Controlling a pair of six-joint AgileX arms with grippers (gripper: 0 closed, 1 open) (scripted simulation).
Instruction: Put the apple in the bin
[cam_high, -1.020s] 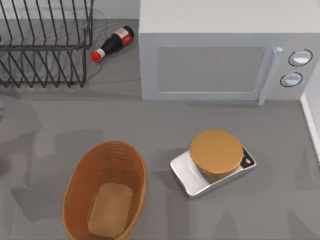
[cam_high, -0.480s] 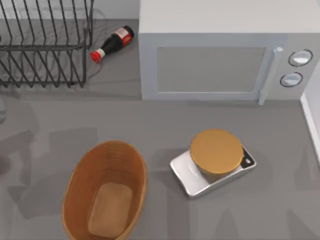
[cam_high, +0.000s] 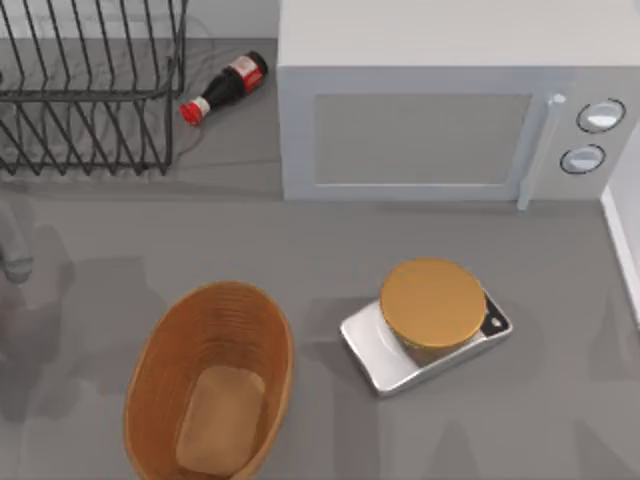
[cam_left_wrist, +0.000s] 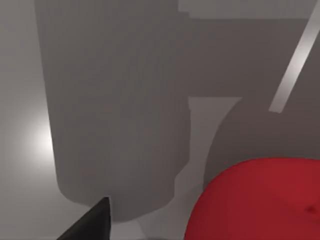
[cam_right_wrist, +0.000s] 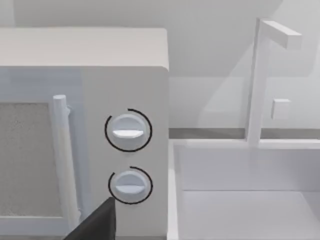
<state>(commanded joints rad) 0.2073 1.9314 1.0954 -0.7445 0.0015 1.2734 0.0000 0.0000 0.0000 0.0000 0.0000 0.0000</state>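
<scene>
We see the apple (cam_left_wrist: 260, 200) close against our left gripper; whether it is pinched, we cannot tell. The bin (cam_high: 160, 370) stands on the bench (cam_high: 330, 250), away from it.

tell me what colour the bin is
Orange-tan woven wicker, with a lighter flat bottom; the bin shows best in the top view.

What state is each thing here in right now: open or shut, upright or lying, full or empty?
Apple: close under the left wrist camera, not in the basket.
Basket: upright, nothing inside.
Bottle: lying on its side, red cap on.
Microwave: door shut.
Scale: orange disc on top.
</scene>
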